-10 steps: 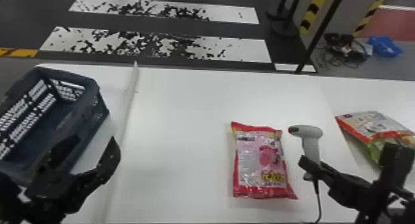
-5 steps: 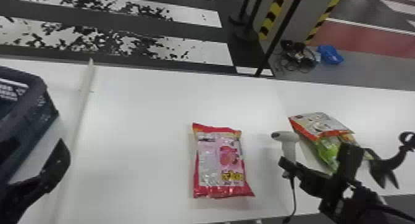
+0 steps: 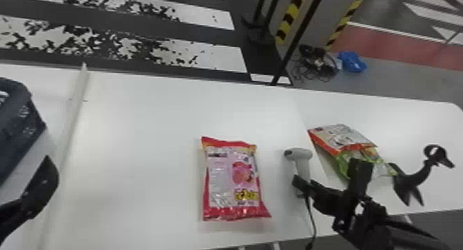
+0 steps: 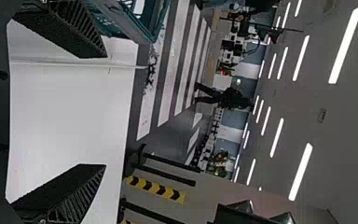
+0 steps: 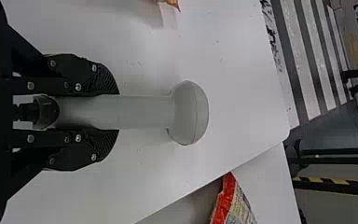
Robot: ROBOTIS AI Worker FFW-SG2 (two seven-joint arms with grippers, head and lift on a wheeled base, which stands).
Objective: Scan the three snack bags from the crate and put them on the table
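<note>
The glossy, crinkled pink bag (image 3: 231,184) shows red edges — at its three o'clock, right claw (image 3: 302,186) grips scanner (image 3: 302,165), left claw (image 3: 42,188) spread.

"Can you read any words on the pink bag (image 3: 231,180)?"

"No. There's bold yellow lettering (image 3: 246,195) towards the near end, on the robot's right side of the panel, but I can't make out a word."

"And towards the far end?"

"A small dark line of print (image 3: 217,155) on the robot's left, too blurred to read."

"How about the orange-edged bag (image 3: 344,135)?"

"It has marks across its pale front, none legible. The right wrist view catches dense print on it too, and that's just as unreadable."

"So, nothing?"

"Nothing I can read."
</note>
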